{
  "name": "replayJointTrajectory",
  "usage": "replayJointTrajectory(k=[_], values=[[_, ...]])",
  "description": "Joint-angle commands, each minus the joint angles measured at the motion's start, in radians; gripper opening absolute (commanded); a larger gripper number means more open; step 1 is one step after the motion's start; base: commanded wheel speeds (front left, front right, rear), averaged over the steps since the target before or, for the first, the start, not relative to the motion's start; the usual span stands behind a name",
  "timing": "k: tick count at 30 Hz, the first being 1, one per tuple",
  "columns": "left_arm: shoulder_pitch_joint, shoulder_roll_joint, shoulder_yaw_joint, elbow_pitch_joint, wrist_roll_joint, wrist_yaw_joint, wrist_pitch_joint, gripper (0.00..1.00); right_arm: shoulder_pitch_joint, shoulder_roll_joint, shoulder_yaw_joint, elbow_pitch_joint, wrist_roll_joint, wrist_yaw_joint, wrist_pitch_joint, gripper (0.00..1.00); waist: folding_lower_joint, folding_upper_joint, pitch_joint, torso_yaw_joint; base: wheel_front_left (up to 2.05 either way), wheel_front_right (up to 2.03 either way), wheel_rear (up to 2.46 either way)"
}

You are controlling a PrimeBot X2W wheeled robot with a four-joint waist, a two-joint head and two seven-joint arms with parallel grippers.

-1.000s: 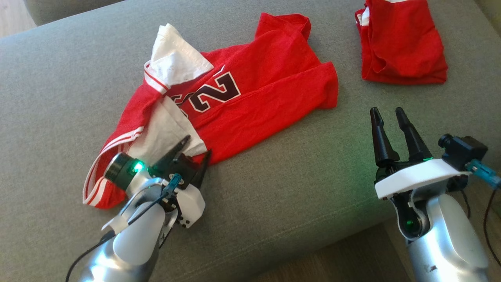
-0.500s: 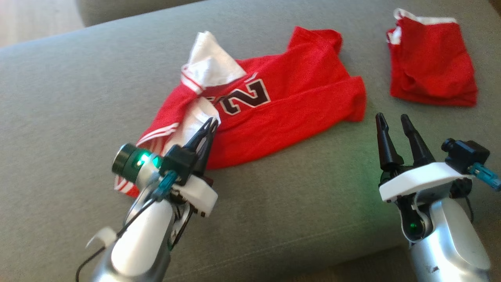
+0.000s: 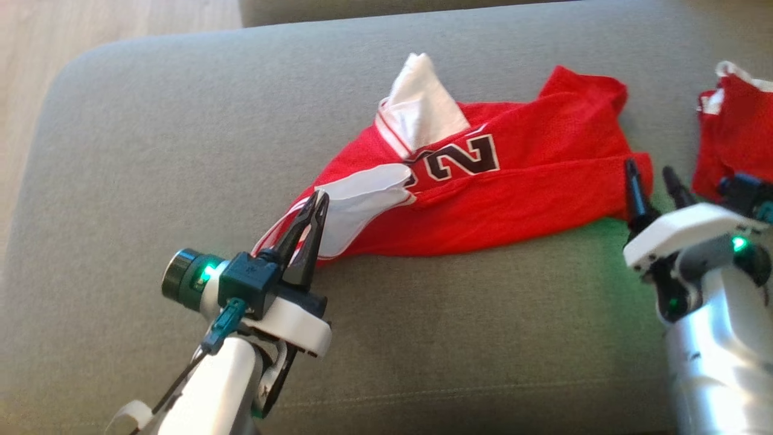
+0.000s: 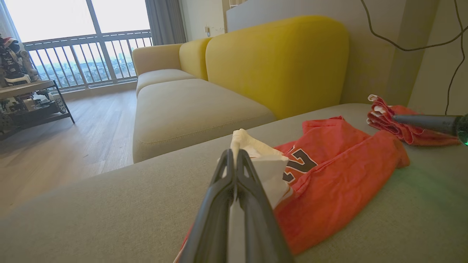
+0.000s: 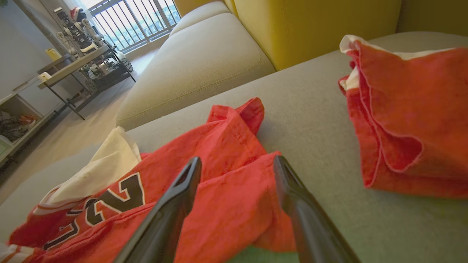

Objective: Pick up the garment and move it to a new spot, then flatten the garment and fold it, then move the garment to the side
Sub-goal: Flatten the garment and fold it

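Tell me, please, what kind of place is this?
Probably a home living room: a yellow-backed sofa, wooden floor and a large window with a balcony railing.

Bare cushion (image 3: 151, 151) left, garment (image 3: 513, 193) centre, red cloth (image 3: 734, 133) right

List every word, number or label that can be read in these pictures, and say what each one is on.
"2": a dark numeral with a white outline, on the red jersey lying on the grey sofa cushion.
A second dark character beside it is partly hidden in a fold, so it is unreadable.
The folded red garment shows no print.
Anything printed on the things on the shelf is too small to read.
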Motion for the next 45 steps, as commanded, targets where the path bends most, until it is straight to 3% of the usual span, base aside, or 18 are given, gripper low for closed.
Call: replayJointTrajectory(k=[1,8,24,25,26,27,38,45], values=[[-0.027,0.002,0.037,-0.046,-0.009,0.004,-0.005,0.00,-0.070,-0.001,-0.013,-0.001,-0.048,0.000,0.010,1.00,0.0001,0.0000,0.020,0.026,0.00,0.00,0.00],[-0.025,-0.016,0.023,-0.057,-0.009,-0.004,-0.005,0.00,-0.178,-0.041,-0.128,0.125,-0.206,0.000,0.038,1.00,0.0001,0.0000,0.054,0.062,0.00,0.00,0.00],[-0.028,-0.029,0.022,-0.046,-0.001,-0.015,-0.005,0.00,-0.263,-0.051,-0.184,0.271,-0.286,0.000,-0.010,1.00,0.0001,0.0000,0.070,0.063,0.00,0.00,0.00],[-0.028,-0.029,0.022,-0.045,0.000,-0.015,-0.005,0.00,-0.266,-0.050,-0.178,0.276,-0.286,0.000,-0.017,0.75,0.0001,0.0000,0.070,0.062,0.00,0.00,0.00],[-0.027,-0.030,0.022,-0.044,0.000,-0.016,-0.005,0.00,-0.269,-0.051,-0.169,0.281,-0.288,0.000,-0.025,0.35,0.0001,0.0000,0.069,0.061,0.00,0.00,0.00],[-0.027,-0.030,0.023,-0.043,0.001,-0.016,-0.005,0.00,-0.270,-0.052,-0.158,0.285,-0.291,0.000,-0.034,0.00,0.0001,0.0000,0.068,0.059,0.00,0.00,0.00],[-0.022,-0.026,0.059,-0.048,-0.008,-0.013,-0.005,0.00,-0.266,-0.064,-0.056,0.288,-0.276,0.000,-0.130,0.00,0.0001,0.0000,0.037,0.040,0.00,0.00,0.00],[-0.004,-0.023,0.137,-0.099,-0.059,-0.013,-0.005,0.00,-0.203,-0.085,0.125,0.115,-0.214,0.000,-0.176,0.00,0.0001,0.0000,-0.021,0.019,0.00,0.00,0.00]])
